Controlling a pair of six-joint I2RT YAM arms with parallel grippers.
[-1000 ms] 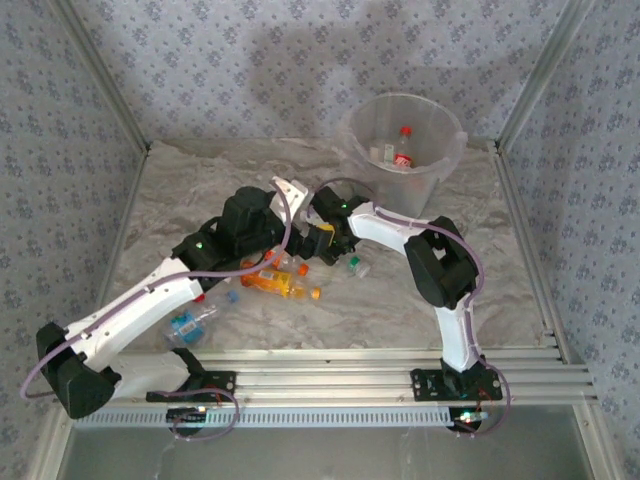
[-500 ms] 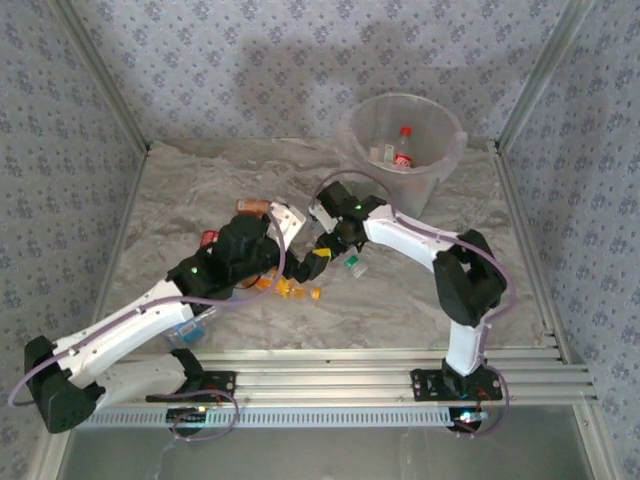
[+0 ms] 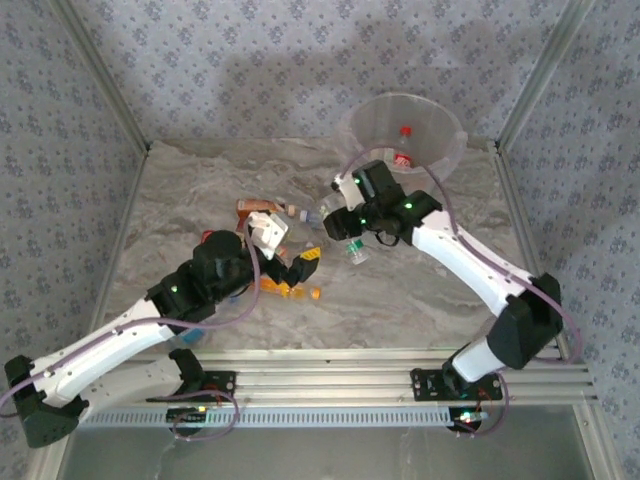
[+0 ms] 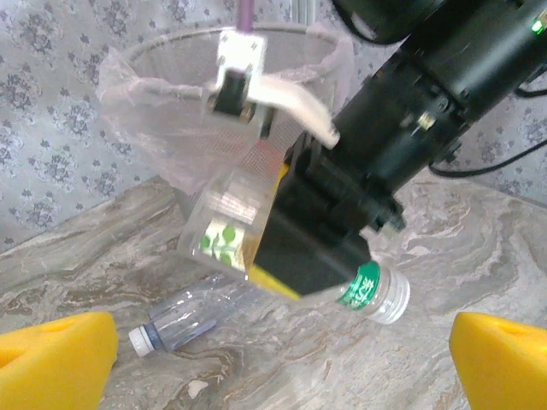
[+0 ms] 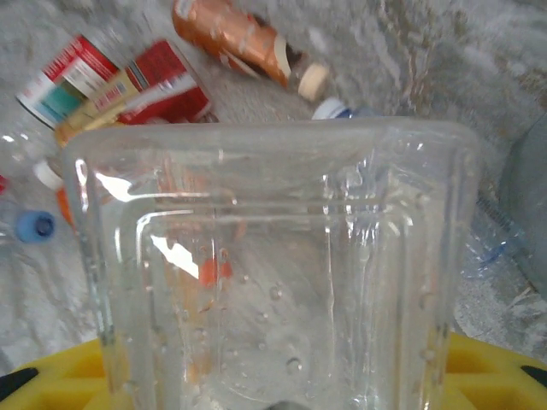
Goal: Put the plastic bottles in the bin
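Observation:
My right gripper [image 3: 345, 232] hangs above the table's middle, shut on a clear plastic bottle with a green label [image 3: 353, 250], cap pointing down. That bottle's square clear base [image 5: 273, 273] covers most of the right wrist view, and its green neck band [image 4: 367, 286] shows in the left wrist view. The bin [image 3: 402, 135] stands at the back right with one red-capped bottle [image 3: 404, 156] inside. My left gripper [image 3: 295, 262] is open, high over the bottle pile, its yellow fingertips [image 4: 51, 359] wide apart with nothing between them.
Several bottles lie on the marble top: an orange one [image 3: 255, 207], orange ones [image 3: 285, 288], a red-labelled one [image 5: 162, 90] and a clear one with a white cap [image 4: 184, 316]. Metal frame posts and patterned walls close in the sides.
My right gripper has risen and edged back toward the bin with the green-labelled bottle in it. The left arm has drawn back toward the near left, still open.

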